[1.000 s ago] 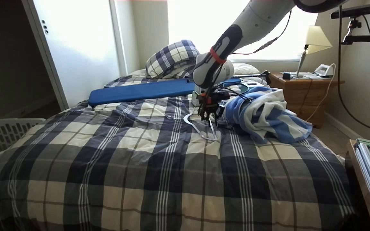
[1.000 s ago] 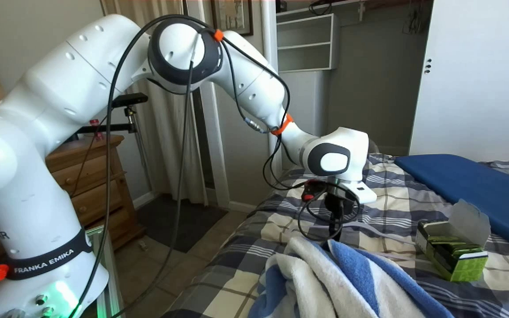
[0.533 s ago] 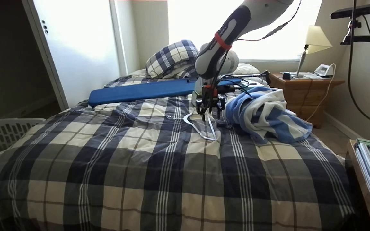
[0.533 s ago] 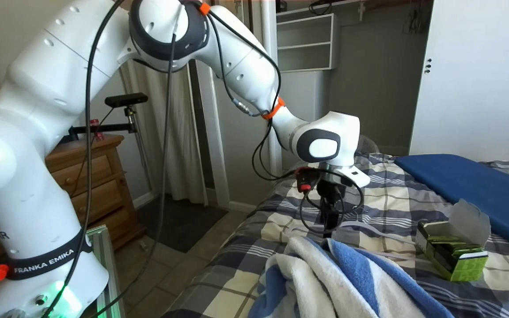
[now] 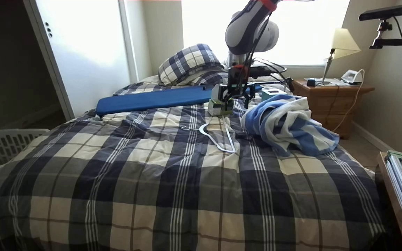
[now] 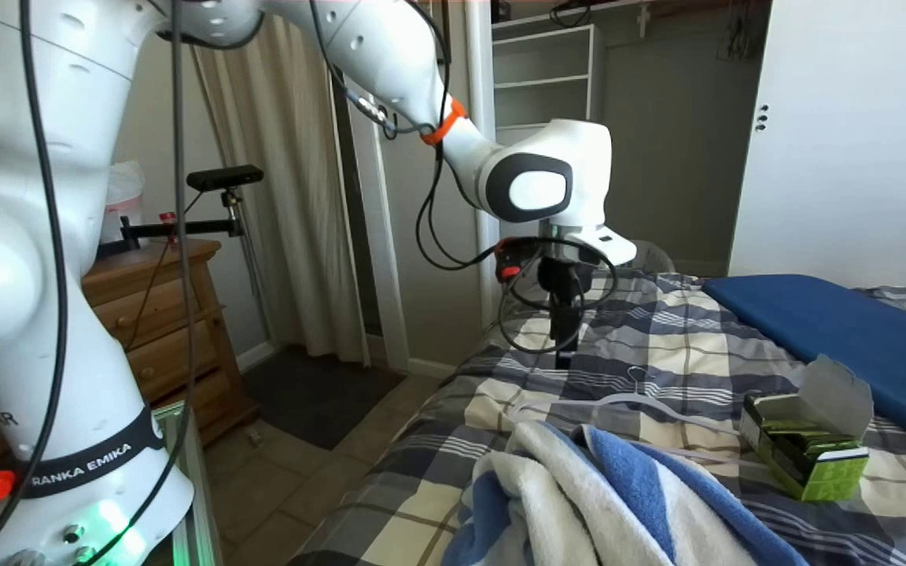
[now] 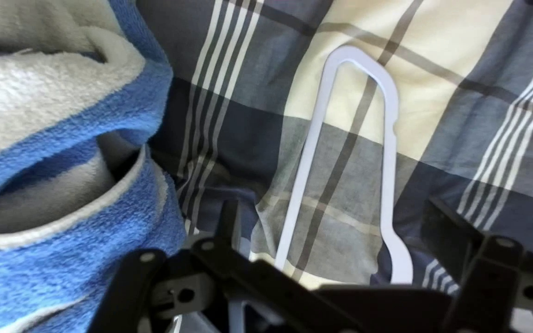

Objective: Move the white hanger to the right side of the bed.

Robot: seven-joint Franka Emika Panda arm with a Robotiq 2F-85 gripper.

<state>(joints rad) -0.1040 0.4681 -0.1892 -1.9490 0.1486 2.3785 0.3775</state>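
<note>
The white hanger lies flat on the plaid bed. Its rounded end and both long bars show in the wrist view, while its lower part is hidden behind my gripper. In an exterior view the hanger lies beside the towel, hook pointing away from it. My gripper hangs above the bed, higher than the hanger and apart from it. Its fingers are spread wide, open, with nothing held between them. The hanger also shows in an exterior view, partly covered by the towel in front.
A blue-and-white striped towel is bunched close beside the hanger. An open green box stands near the hanger's other side. Farther back lies a long blue board. A white basket and a wooden nightstand flank the bed.
My gripper has opened and lifted up off the hanger, rising nearly straight up. The hanger, towel and box stay where they were on the bed.
</note>
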